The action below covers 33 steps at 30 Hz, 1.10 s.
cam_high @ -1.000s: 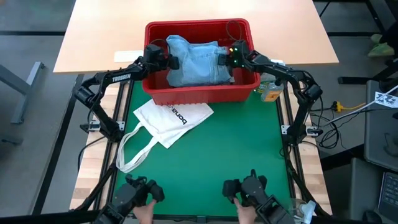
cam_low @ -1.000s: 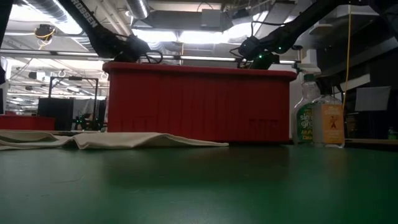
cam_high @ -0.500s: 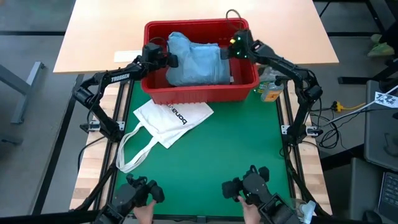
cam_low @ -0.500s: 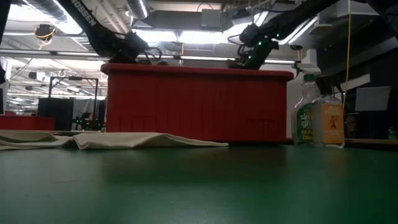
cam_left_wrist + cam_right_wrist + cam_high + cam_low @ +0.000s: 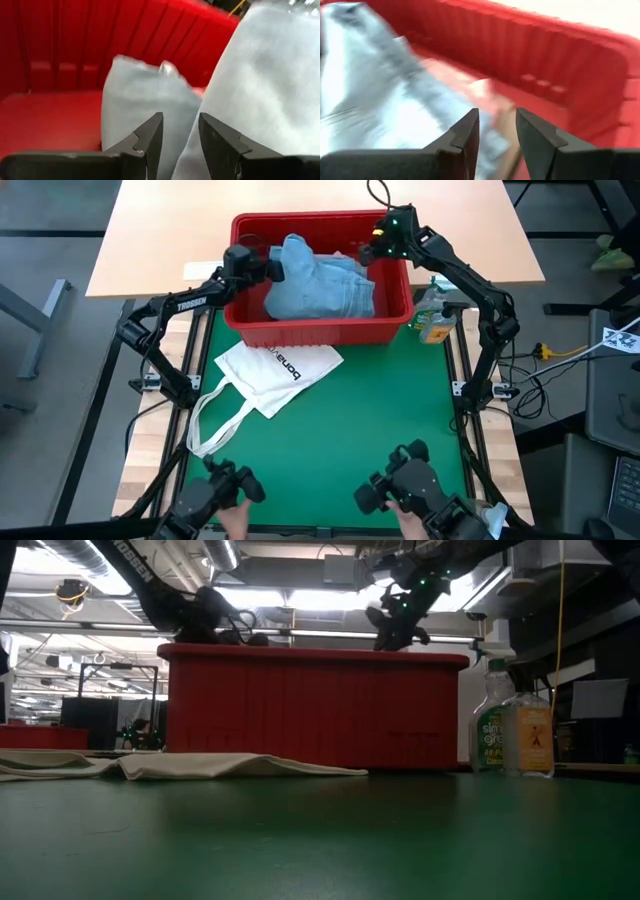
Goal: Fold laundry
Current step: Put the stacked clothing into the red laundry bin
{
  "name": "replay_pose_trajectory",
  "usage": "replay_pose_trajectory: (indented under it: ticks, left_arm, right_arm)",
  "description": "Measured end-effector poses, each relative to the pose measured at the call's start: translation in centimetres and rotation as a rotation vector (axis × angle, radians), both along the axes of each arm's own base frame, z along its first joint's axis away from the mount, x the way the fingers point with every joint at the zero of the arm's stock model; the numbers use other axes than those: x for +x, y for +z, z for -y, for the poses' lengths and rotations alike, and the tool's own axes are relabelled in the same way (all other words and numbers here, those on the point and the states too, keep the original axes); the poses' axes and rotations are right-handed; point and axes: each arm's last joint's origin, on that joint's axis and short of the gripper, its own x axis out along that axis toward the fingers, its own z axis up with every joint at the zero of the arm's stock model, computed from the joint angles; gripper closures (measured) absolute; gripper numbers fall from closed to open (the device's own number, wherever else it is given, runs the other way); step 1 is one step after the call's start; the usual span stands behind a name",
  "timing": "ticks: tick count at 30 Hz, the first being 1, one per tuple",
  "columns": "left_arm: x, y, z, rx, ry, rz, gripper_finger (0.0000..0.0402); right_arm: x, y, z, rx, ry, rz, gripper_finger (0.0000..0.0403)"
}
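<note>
The light blue denim jeans (image 5: 320,278) lie bunched in the red plastic basket (image 5: 320,330) at the far end of the green table (image 5: 340,440), and against a second ago their heap has been tugged up and toward the left, with the basket itself shifted a little. Their long axis runs roughly across the basket from my left gripper (image 5: 272,270) at one end to my right gripper (image 5: 368,254), which has risen toward the far right corner. My left fingers (image 5: 150,137) stand narrowly apart with denim between them, though whether they pinch it I cannot tell; my right fingers (image 5: 465,135) stand narrowly apart over the jeans' edge, and the white tote bag (image 5: 278,375) lies flat just in front of the basket.
</note>
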Motion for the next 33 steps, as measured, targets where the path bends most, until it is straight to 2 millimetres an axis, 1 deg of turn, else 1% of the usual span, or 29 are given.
replay_pose_trajectory:
  ticks: [3, 6, 12, 14, 17, 21, 23, 26, 29, 31, 33]
  left_arm:
    - [0.1, 0.7, -0.2, 0.058, -0.005, 0.042, 0.0279]
    - [0.2, 1.5, -0.2, 0.117, -0.008, 0.088, 0.0280]
    - [-0.3, 4.6, 0.7, 0.259, 0.001, 0.175, 0.0280]
    - [-0.4, 5.4, 1.0, 0.290, -0.026, 0.199, 0.0280]
    - [0.1, 6.1, 1.7, 0.321, -0.131, 0.230, 0.0280]
    - [1.4, 5.9, 2.7, 0.296, -0.281, 0.229, 0.0281]
    - [2.2, 5.6, 3.3, 0.303, -0.333, 0.187, 0.0282]
    - [3.3, 5.0, 4.2, 0.319, -0.398, 0.084, 0.0282]
    - [4.0, 4.1, 4.8, 0.337, -0.421, -0.076, 0.0282]
    - [4.1, 3.4, 4.9, 0.345, -0.399, -0.190, 0.0282]
    - [4.1, 2.8, 4.6, 0.363, -0.382, -0.267, 0.0283]
  right_arm:
    - [0.2, -0.3, -0.4, 0.072, 0.106, 0.032, 0.0276]
    - [0.2, -0.7, -0.8, 0.136, 0.160, 0.030, 0.0276]
    - [0.0, -1.2, -1.2, 0.163, 0.226, -0.029, 0.0276]
    - [0.3, -1.3, -1.3, 0.156, 0.256, -0.040, 0.0276]
    - [1.1, -1.8, -1.7, 0.147, 0.309, -0.059, 0.0276]
    - [3.2, -3.4, -1.9, 0.152, 0.377, -0.077, 0.0276]
    - [4.4, -4.6, -1.8, 0.152, 0.400, -0.089, 0.0276]
    - [5.9, -6.4, -1.5, 0.153, 0.426, -0.103, 0.0276]
    - [7.1, -8.2, -0.7, 0.131, 0.414, -0.105, 0.0276]
    - [7.6, -9.3, 0.2, 0.098, 0.372, -0.120, 0.0276]
    - [8.1, -10.4, 0.9, 0.068, 0.337, -0.126, 0.0276]
